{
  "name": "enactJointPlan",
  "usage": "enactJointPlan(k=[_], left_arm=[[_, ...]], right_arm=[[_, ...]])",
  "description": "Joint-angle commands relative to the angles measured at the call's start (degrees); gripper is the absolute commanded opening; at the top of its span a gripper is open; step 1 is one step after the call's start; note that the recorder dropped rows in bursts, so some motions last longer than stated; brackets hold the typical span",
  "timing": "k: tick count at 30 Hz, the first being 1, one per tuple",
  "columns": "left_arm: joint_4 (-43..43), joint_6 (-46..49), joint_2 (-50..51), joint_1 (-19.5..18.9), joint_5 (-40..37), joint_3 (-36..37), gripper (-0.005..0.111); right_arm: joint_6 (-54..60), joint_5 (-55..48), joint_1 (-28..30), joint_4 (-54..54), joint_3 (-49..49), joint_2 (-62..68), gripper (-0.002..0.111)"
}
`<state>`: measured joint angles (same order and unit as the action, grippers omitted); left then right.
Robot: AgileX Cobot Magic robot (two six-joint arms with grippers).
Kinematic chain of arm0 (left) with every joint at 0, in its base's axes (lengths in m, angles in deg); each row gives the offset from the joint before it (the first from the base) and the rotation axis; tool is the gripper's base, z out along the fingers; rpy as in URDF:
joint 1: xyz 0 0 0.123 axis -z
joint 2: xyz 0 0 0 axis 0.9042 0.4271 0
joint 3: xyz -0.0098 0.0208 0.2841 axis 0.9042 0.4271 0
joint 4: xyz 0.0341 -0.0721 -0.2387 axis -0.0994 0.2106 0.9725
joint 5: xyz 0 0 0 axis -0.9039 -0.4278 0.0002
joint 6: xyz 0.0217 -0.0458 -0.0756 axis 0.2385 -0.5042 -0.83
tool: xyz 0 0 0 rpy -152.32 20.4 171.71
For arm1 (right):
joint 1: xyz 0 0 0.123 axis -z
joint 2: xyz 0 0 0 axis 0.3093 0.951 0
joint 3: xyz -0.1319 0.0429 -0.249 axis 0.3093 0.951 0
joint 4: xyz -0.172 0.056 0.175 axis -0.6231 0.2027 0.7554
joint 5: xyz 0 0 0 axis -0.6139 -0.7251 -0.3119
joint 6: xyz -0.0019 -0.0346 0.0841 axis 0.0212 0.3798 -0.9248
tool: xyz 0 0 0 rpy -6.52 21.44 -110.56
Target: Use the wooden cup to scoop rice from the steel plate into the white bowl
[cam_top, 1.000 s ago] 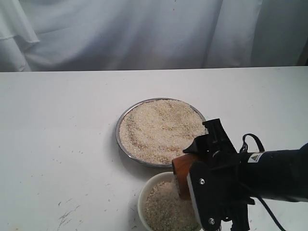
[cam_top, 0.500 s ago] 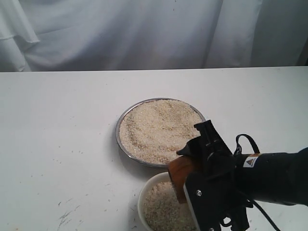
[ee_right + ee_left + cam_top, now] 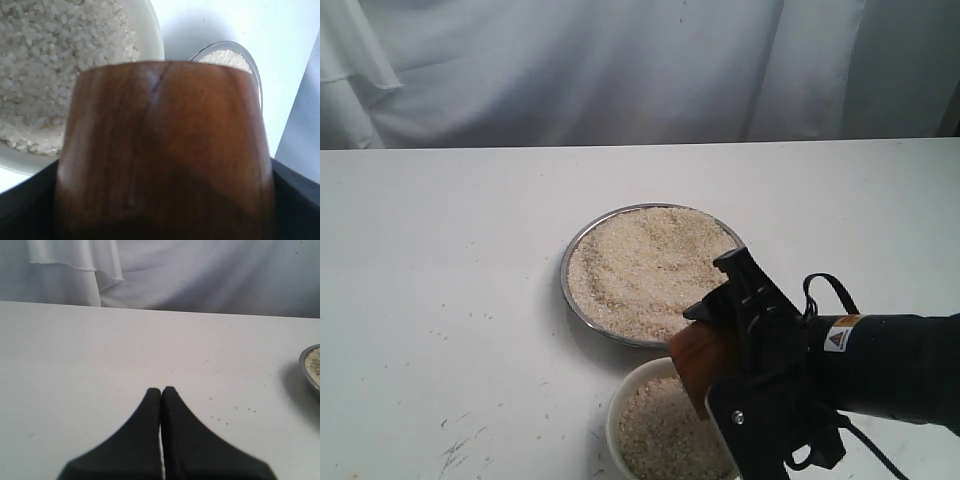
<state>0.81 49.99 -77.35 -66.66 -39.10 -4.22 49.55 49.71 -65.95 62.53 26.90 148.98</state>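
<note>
tip: clamping the wooden cup in the right gripper, tilted over the white bowl beside the steel plate, and aiming its mouth inside the rim while pouring rice.

One plate. One bowl. One cup. Two masses of rice: one on the plate, one in the bowl. Besides these, stray grains dot the tabletop near the plate in the left wrist view. There are roughly ten, too small for a sure count. One tabletop. Two pincers: the right pincer, seen in the exterior and right wrist views, and the left pincer, seen only in its own wrist view. One cable and one label on the right arm. White cloth hangs behind; whether it is one sheet or more cannot be told.
</note>
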Motion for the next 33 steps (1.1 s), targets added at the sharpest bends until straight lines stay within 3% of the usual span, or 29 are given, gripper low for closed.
enactJointPlan(k=[1, 33], left_arm=[[-0.1, 0.0, -0.2, 0.2, 0.4, 0.3, 0.0], [-0.1, 0.0, -0.2, 0.2, 0.4, 0.3, 0.0]], right_arm=[[0.3, 0.9, -0.1, -3.3, -0.3, -0.4, 0.0], [0.3, 3.0, -0.1, -12.9, -1.6, -0.4, 0.0]])
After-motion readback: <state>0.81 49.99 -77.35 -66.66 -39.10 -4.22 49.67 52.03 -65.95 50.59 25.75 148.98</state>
